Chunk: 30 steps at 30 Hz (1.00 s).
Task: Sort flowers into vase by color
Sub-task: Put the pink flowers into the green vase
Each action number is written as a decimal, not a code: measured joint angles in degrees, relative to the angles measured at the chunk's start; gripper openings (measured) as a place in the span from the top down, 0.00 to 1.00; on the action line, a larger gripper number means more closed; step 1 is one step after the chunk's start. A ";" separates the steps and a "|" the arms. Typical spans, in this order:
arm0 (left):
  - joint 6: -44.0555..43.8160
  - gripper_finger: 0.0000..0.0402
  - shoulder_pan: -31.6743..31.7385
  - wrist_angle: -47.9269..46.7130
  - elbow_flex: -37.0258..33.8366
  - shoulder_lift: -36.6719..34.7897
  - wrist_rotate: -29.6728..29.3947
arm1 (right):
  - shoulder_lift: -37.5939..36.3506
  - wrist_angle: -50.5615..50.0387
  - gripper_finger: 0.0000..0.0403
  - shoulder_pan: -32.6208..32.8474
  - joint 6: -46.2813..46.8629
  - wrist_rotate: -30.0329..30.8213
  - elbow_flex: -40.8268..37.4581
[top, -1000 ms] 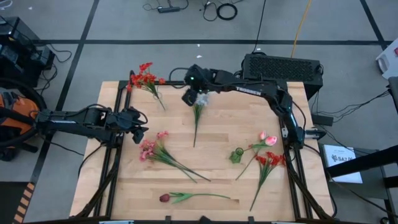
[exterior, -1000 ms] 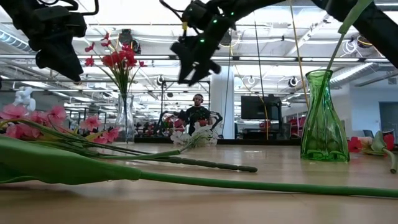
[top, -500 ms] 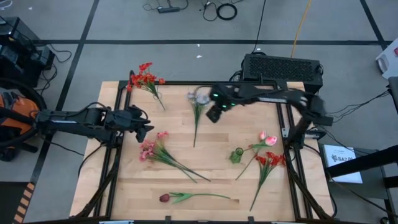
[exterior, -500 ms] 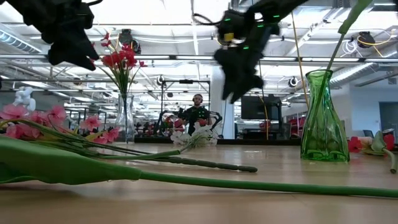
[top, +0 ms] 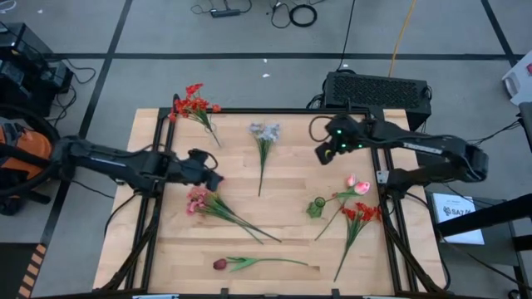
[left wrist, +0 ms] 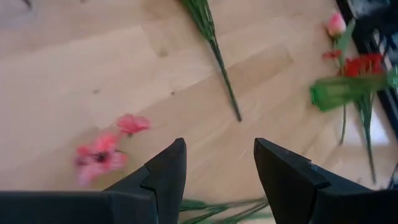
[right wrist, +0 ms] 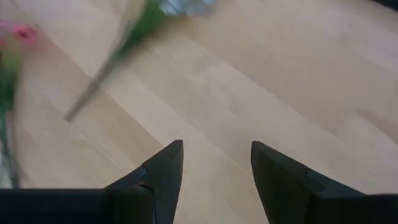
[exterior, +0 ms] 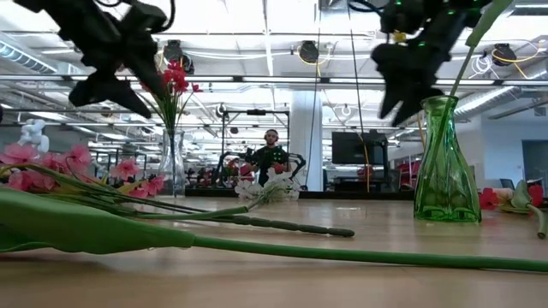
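Observation:
Pink blossoms [top: 199,200] lie on the table left of centre, and my open left gripper [top: 214,177] hovers just above them; they also show in the left wrist view [left wrist: 104,154]. The pale grey-blue bunch [top: 264,133] lies flat near the far edge. My open right gripper [top: 320,154] hangs in the air to its right, touching nothing. A green vase [top: 316,208] stands toward the right with a pink bud [top: 359,187] leaning out of it. Red clusters [top: 362,214] lie beside it. A dark red tulip [top: 220,264] lies near the near edge.
A clear vase [exterior: 172,164] holding red flowers [top: 196,106] stands at the far left corner. A black box [top: 378,90] sits beyond the far right edge. Bare wood lies between the grey-blue stem and the green vase. A person [exterior: 271,156] shows far behind the table.
My right gripper has swung from above the grey-blue bunch's head toward the table's right edge, leaving the bunch lying where it was. My left gripper has moved from the left edge toward the right and now hangs over the pink blossoms.

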 joint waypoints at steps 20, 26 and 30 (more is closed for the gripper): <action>-50.05 0.52 -14.50 -23.48 34.40 39.13 -6.09 | -8.00 -18.64 0.55 -7.30 -21.99 -0.19 -0.11; -64.33 0.52 -18.22 -24.26 34.38 42.25 3.20 | -8.00 -18.51 0.55 -7.31 -25.08 -0.14 -0.11; -64.38 0.52 -17.93 -23.24 34.38 43.57 1.22 | -8.00 -17.56 0.55 -7.31 -25.48 0.05 -0.11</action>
